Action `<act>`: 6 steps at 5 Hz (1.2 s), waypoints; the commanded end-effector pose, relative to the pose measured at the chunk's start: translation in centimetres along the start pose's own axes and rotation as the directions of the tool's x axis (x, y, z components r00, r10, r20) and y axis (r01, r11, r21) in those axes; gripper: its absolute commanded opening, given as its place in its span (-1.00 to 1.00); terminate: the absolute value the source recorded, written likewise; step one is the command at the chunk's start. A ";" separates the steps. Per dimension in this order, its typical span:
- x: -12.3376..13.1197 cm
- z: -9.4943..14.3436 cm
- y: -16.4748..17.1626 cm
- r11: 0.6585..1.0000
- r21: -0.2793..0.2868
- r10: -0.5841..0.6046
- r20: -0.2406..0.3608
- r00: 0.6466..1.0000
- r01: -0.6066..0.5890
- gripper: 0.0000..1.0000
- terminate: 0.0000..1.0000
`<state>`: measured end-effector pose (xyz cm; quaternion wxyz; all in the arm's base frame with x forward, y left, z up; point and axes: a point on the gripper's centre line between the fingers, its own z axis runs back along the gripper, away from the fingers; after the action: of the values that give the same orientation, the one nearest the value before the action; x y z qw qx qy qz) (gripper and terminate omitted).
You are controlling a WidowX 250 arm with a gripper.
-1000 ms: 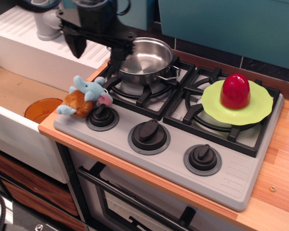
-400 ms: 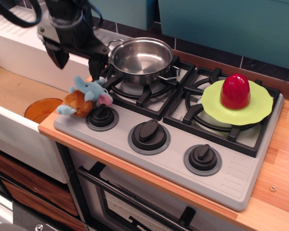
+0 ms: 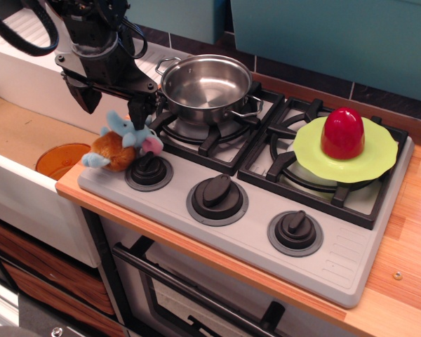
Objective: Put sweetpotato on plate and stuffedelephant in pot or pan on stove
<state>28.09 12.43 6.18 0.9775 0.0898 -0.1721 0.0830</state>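
We see the gripper, jaws spread, above the stuffedelephant. The sweetpotato sits on the plate, at 3 o'clock from the pot.

This was a play kitchen, a toy mock-up of a home cooking corner. The grey toy cooktop with its black burner grates and three round black knobs sat set into a light wooden bench, and below it showed the dark handle of an oven door. A shiny round stainless-steel pot stood on the rear left burner, a thin lime-green plate on the right one. Teal cabinet fronts and dark tiles ran behind. To the left lay a sunken sink basin holding an orange round dish, with a white ribbed draining board beyond it.
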 end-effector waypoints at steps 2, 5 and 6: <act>1.0 0.9 0.1 1.000 0.011 0.006 0.033 0.999 -0.006 1.00 -1.00; -0.4 -0.1 -1.5 0.999 0.020 0.049 0.061 0.997 -0.050 1.00 -1.00; -1.0 -0.3 -1.8 0.998 0.017 0.058 0.064 0.996 -0.059 1.00 -1.00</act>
<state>27.09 10.76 4.08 0.9710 0.0903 -0.1904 0.1128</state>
